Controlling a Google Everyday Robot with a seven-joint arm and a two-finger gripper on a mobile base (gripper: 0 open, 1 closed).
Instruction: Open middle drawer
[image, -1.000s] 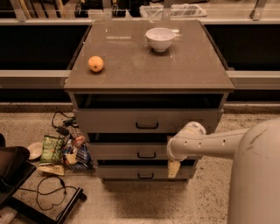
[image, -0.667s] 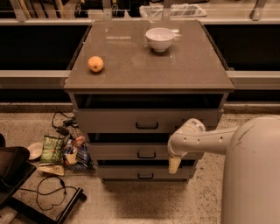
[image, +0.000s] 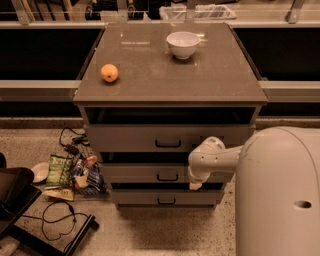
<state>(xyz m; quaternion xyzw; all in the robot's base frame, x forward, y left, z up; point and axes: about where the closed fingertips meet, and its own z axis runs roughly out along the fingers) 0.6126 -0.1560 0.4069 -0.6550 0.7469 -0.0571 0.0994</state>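
Note:
The grey cabinet (image: 170, 85) has three drawers stacked down its front. The middle drawer (image: 135, 173) is the second one, with a small black loop handle (image: 167, 176) at its centre. A dark gap shows above its front. My gripper (image: 195, 185) hangs at the end of the white arm (image: 212, 156), in front of the right part of the middle drawer, right of the handle and a little below it. It does not reach the handle. The top drawer (image: 125, 137) and bottom drawer (image: 140, 198) carry the same kind of handle.
On the cabinet top sit an orange (image: 109, 73) at the left and a white bowl (image: 182, 44) at the back. Snack bags (image: 75, 172), a white plate (image: 39, 171) and black cables (image: 57, 217) litter the floor to the left. My white body (image: 280, 195) fills the lower right.
The gripper has sunk slightly and shifted a little left. The drawers look unchanged.

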